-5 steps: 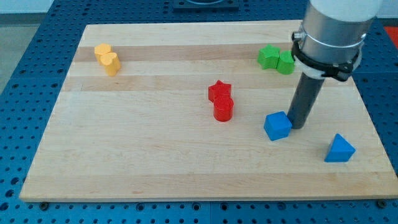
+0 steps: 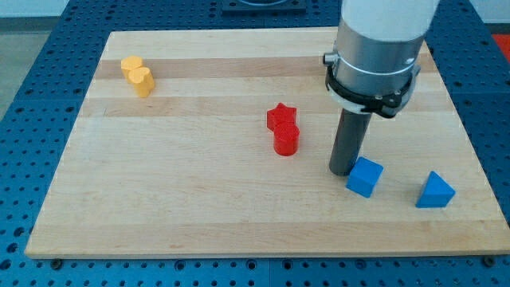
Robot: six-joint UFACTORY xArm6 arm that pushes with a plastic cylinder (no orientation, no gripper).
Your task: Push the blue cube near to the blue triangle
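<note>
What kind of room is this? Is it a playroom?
Probably a robot lab, not a playroom. A wooden board sits on a blue metal bench full of holes, and my tip touches the blue cube, with the blue triangle nearby.

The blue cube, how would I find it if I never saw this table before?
Look at the wooden board and go to its bottom right part, where two blue blocks sit. The blue cube is the left one, right beside my tip, which is at its left. The blue triangle to its right is a wedge; the cube is boxy.
</note>
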